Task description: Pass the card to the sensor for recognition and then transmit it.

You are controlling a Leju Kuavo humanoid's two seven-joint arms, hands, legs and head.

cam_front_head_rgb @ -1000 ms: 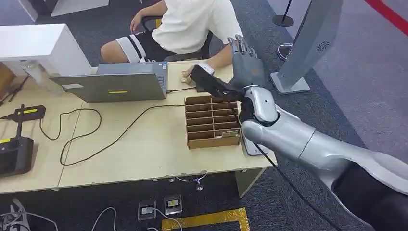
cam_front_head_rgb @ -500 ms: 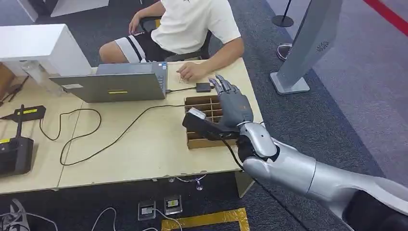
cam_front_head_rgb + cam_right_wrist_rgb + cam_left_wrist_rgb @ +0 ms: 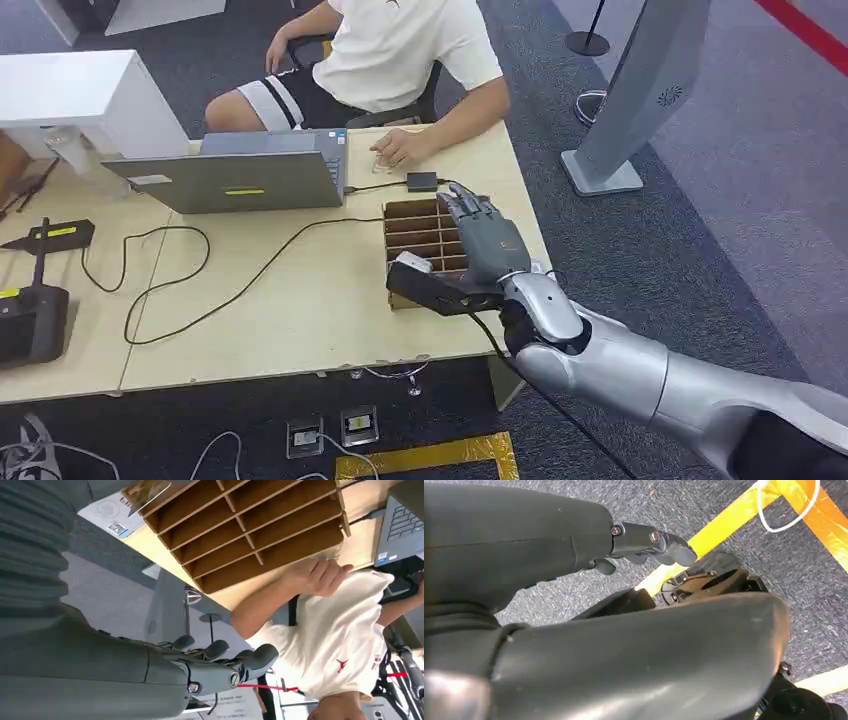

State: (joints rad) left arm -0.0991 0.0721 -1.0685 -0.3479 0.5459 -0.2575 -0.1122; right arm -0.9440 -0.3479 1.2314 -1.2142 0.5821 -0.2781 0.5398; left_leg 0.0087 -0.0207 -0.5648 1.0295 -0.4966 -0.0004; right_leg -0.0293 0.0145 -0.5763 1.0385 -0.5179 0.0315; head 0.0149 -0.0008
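The right hand hangs over the bench, palm turned sideways, with its dark fingers stretched out straight and close beside one another, nothing between them. The thumb is hidden, so I cannot tell whether the hand pinches anything. Directly beneath the hand sits the wooden compartment box, its rows of slots open upward. In the right wrist view a card shows tilted just off the hand's grey ribbed cover, over the box's near corner. The hand does not hold it; it rests against the box. Beside that corner, under the wrist, a white printed sensor lies flat on the bench. Beyond the fingertips a person in a white shirt sits at the far edge, one hand resting on the bench near a small black adapter. Off to the palm side stands an open laptop, with a black cable trailing from it across the bench. The left hand hangs low above grey carpet crossed by yellow tape, fingers loosely extended and apart, holding nothing.
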